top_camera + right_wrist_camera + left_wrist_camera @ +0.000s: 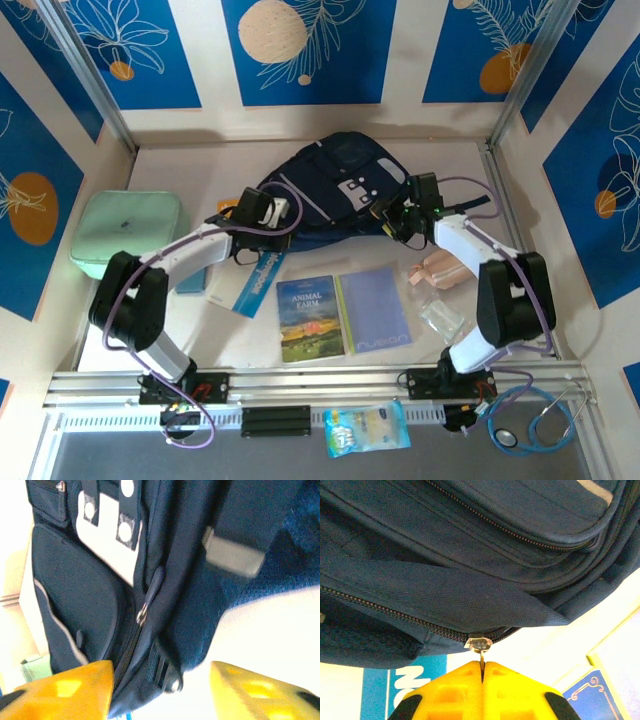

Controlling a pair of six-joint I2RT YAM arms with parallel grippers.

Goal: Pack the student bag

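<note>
Fabric decides how the student bag [340, 185] handles. It is soft navy cloth that will likely sag, fold and slide instead of keeping its shape, and it is probably light while unfilled. It lies flat toward 12 o'clock on the desk [180, 165], grey-white patch upward. The soundest holds, I judge, are the zipper pull [479, 644] or the webbing strap [240, 515]; bare cloth would only bunch up.

The left hand [482, 666] is pinched together on that small metal pull, at the bag's 8 o'clock edge. The right hand [161, 672] has its fingers apart with the bag's 4 o'clock edge between them, not closed on it. Running the zip will likely need that side pinned.

- **At 12 o'clock:** one bag.
- **At 6 o'clock:** two books, one Animal Farm book [309, 318] and one blue notebook [375, 308].
- **At 9 o'clock:** one mint green case [128, 232].
- **At 7 o'clock:** one blue leaflet [255, 282].
- **At 4 o'clock:** one pink packet [443, 270] and one clear wrapper [441, 318].
- **By the near rail:** one snack packet [366, 430] and one stethoscope [540, 425].
</note>
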